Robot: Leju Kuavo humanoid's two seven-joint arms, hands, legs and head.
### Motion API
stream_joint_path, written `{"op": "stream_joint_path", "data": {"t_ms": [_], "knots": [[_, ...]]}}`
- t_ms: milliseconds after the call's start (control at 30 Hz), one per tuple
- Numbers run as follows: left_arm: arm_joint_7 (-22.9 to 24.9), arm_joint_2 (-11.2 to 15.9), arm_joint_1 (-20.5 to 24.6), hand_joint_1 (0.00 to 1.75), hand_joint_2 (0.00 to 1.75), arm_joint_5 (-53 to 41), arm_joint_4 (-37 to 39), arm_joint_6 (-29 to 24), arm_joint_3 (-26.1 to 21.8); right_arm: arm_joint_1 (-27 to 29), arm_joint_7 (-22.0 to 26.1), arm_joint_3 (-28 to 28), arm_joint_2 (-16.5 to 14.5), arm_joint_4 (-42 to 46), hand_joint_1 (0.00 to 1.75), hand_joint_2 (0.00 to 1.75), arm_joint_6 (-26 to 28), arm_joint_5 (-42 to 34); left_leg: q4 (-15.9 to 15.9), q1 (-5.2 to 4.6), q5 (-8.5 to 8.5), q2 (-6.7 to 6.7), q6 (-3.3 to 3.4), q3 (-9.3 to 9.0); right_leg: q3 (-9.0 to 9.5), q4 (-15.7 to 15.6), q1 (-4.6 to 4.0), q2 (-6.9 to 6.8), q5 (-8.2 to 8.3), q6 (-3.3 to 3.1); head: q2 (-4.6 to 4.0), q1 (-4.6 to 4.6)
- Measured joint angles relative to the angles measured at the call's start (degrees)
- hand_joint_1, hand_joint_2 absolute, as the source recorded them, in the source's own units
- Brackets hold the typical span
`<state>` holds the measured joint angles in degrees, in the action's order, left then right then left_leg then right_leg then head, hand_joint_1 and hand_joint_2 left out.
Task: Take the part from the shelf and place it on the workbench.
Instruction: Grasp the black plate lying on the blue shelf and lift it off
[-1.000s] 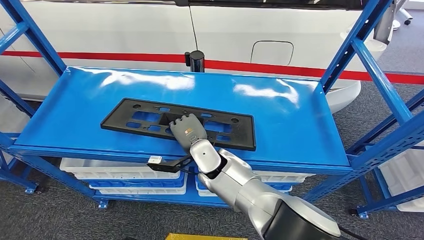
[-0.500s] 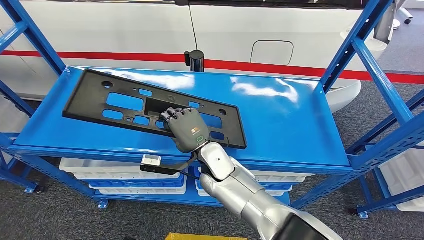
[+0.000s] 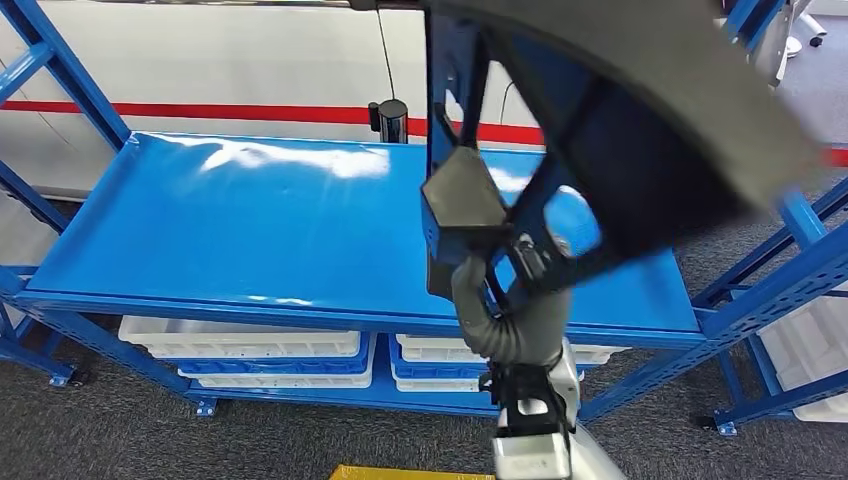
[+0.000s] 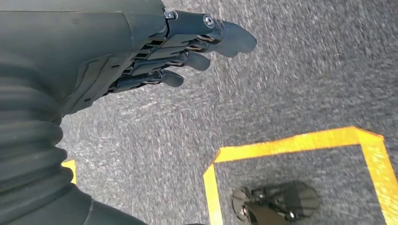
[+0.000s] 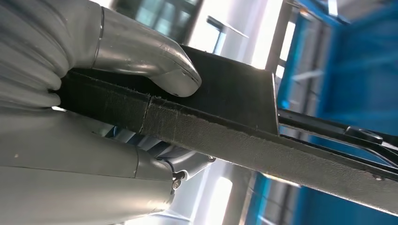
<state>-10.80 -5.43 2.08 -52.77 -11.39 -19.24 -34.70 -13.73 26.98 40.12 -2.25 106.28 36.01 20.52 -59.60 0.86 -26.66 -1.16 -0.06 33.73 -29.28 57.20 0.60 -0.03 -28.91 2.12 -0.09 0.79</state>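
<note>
The right hand (image 3: 500, 275) grips the black part (image 3: 640, 130), thumb (image 5: 155, 70) pressed on one face and fingers (image 5: 117, 164) curled under the other, as the right wrist view shows close up. In the head view the part is up in the air, clear of the shelf board, tilted steeply and very near the camera; it sweeps from the hand toward 1 o'clock and covers much of the upper right of the picture, hiding the far right corner of the shelf board and most of the upright there.

The blue shelf (image 3: 250, 230) stretches out toward 9 o'clock of the hand, glossy with reflections. At 11 o'clock, beyond the board's far edge, stands a black post (image 3: 388, 120) in front of a white car, with a red barrier belt running across. Below the board, at 7 o'clock, white bins (image 3: 240, 340) sit on the lower level.

The left hand (image 4: 187, 47) hangs over grey carpet (image 4: 291, 79), fingers loosely apart, holding nothing; yellow floor tape (image 4: 291, 143) marks a corner beneath it.
</note>
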Motion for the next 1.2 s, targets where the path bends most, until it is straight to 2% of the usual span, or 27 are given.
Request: {"op": "stream_joint_path", "data": {"t_ms": [267,767,1200], "knots": [[-0.6,0.0,0.0,0.0,1.75,0.0,0.0,0.4,-0.5,2.5,0.6,-0.4,3.1,8.8,1.75,1.75,0.0,-0.4,0.0,0.02,0.01,0.02,0.0,-0.08,-0.05,0.0,-0.03,0.0,-0.01,-0.01,0.0,0.0],[-1.3,0.0,0.0,0.0,1.75,-0.1,0.0,-0.3,-0.8,3.0,1.1,-1.1,5.3,11.1,1.75,1.75,-0.3,-2.0,0.0,0.01,0.0,0.02,0.0,-0.07,-0.03,0.0,-0.01,0.0,-0.01,-0.01,0.0,0.0],[0.8,0.1,0.1,0.0,1.75,2.3,0.0,-0.5,-3.6,3.6,-2.2,-1.2,7.7,9.6,1.75,1.75,-8.4,-6.6,0.0,0.01,0.01,0.0,0.0,-0.07,0.17,0.0,-0.02,0.0,0.0,-0.01,0.0,0.0]]}}
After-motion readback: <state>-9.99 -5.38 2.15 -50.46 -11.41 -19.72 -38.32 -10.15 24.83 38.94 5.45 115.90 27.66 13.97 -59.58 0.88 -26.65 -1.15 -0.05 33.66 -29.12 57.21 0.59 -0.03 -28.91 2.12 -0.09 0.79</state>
